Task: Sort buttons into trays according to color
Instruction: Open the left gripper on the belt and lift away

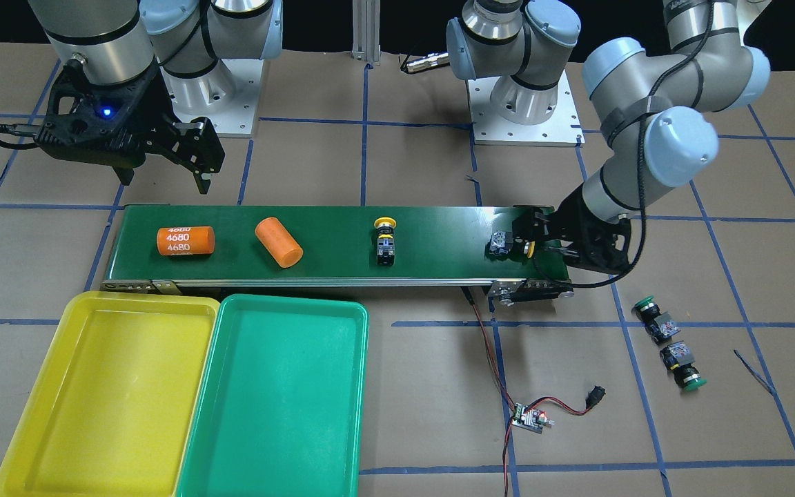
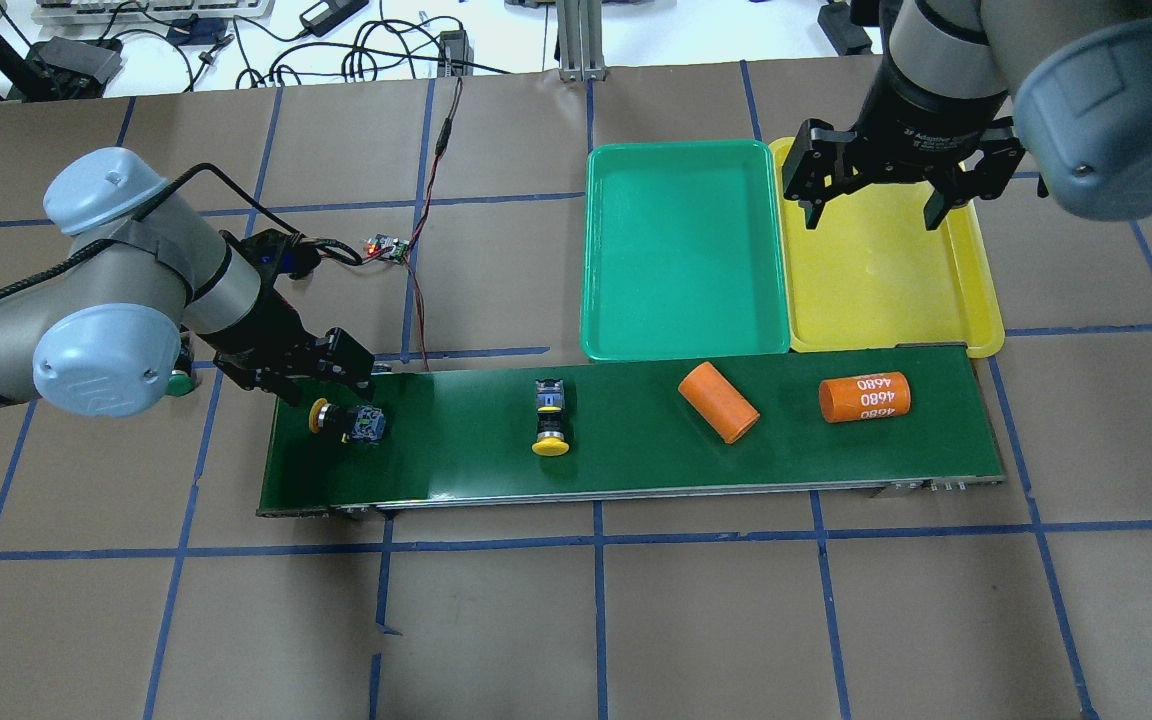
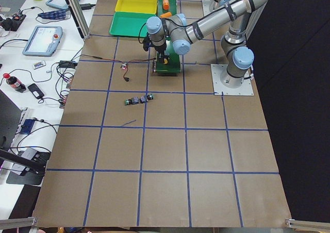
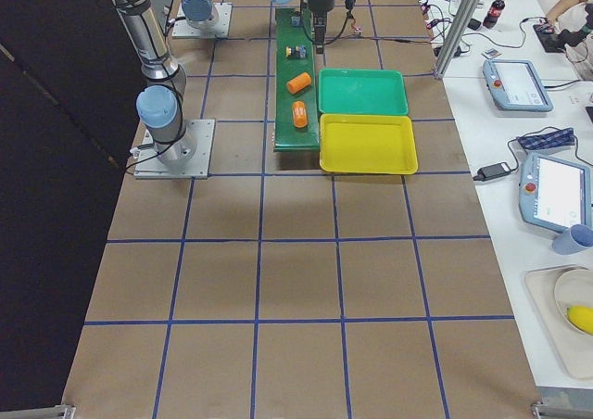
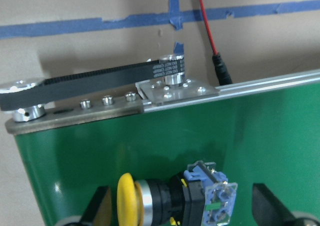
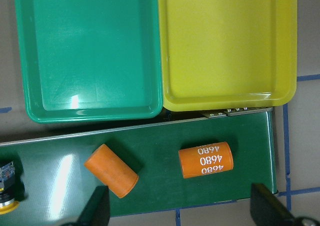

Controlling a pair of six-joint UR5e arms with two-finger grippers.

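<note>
Yellow-capped, black-bodied button [image 5: 170,198] lies sideways between spread fingers [image 5: 267,212] of the left gripper [image 5: 185,208].

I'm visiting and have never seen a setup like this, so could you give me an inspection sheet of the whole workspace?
Surface: table covered in brown paper with a blue tape grid; dark green conveyor belt across it.
Job's things: yellow tray and green tray both empty; two yellow buttons on the belt, one mid-belt, one at its end; two green buttons on the paper past that end.
Clutter: two orange cylinders on the belt.
Hands: left hand open, fingers either side of the end yellow button; right hand open, raised near the belt's other end.
Cables: red wires from a small circuit board to the belt.
Surroundings: side bench with handheld screens and a bottle.
</note>
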